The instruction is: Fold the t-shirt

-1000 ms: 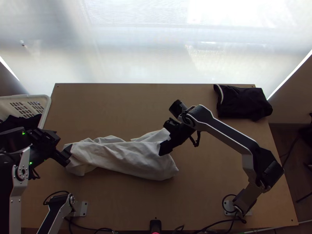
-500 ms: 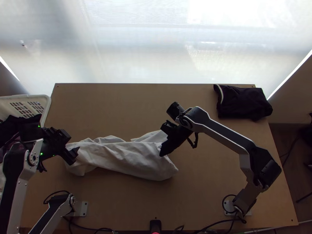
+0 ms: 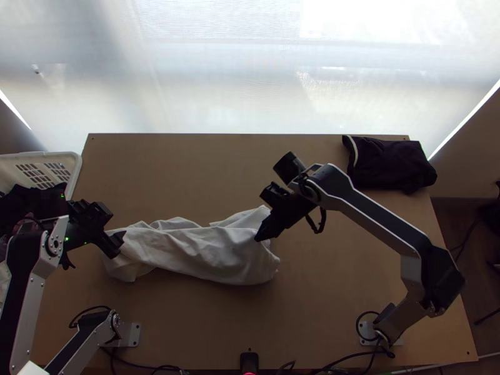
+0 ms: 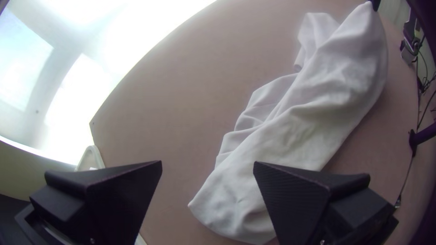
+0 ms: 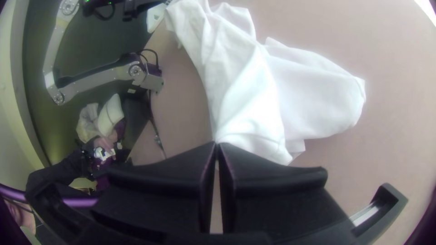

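Right hand apparently pinching bunched white t-shirt.

I see the white t-shirt bunched lengthwise and creased, mostly on the tabletop's left side.

Basket left of t-shirt, garment behind, rightward
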`<state>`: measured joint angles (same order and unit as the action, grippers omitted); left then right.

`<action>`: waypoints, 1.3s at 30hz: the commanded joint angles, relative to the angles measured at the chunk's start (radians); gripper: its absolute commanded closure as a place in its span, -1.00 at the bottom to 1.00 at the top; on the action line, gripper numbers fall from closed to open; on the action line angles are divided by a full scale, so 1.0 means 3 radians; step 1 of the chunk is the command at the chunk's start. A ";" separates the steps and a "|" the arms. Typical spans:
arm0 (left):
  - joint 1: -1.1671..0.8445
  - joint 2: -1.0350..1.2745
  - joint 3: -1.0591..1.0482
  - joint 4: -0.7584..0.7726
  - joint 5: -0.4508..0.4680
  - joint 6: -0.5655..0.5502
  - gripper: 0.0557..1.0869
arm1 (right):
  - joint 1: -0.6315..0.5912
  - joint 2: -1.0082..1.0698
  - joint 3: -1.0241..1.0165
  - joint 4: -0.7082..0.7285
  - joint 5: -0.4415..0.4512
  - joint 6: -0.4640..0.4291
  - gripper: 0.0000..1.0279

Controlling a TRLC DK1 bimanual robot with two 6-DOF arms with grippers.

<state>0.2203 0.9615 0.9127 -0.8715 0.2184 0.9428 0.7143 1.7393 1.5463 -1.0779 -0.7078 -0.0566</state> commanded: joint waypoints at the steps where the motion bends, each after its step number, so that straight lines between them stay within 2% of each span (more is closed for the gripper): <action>1: 0.0028 0.0027 0.0082 0.0016 0.0008 0.0012 -0.90 | -0.0126 -0.0240 0.0194 -0.0078 0.0002 0.0015 0.95; 6: 0.0058 0.0088 0.0174 0.0042 0.0003 -0.0044 -0.90 | -0.0361 -0.0465 0.0480 -0.0114 0.0053 -0.0082 0.95; 12: 0.0028 0.0083 0.0286 -0.0015 0.0008 -0.0136 -0.90 | -0.0341 -0.0659 0.1186 -0.0283 0.0539 -0.0190 0.95; 17: -0.0172 0.0098 0.0368 -0.0102 0.0008 -0.0136 -0.90 | -0.0341 -0.0828 0.1370 -0.0534 0.0549 -0.0256 0.95; 30: -0.0975 0.0333 0.0292 -0.0224 0.0008 -0.0330 -0.90 | -0.0678 -0.1769 0.0036 -0.0922 0.0544 -0.0532 0.95; 34: -0.1072 0.0431 0.0251 -0.0311 0.0008 -0.0259 -0.90 | -0.0827 -0.1963 -0.0445 -0.0922 0.0544 -0.0609 0.95; 39: -0.1005 0.0507 0.0225 -0.0311 0.0008 -0.0111 -0.90 | -0.0729 -0.2106 -0.1135 -0.1157 0.0554 -0.0880 0.95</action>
<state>-0.0662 1.0771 0.9936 -0.9546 0.2207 0.8680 0.4942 1.1862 1.4544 -1.3663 -0.5453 -0.2481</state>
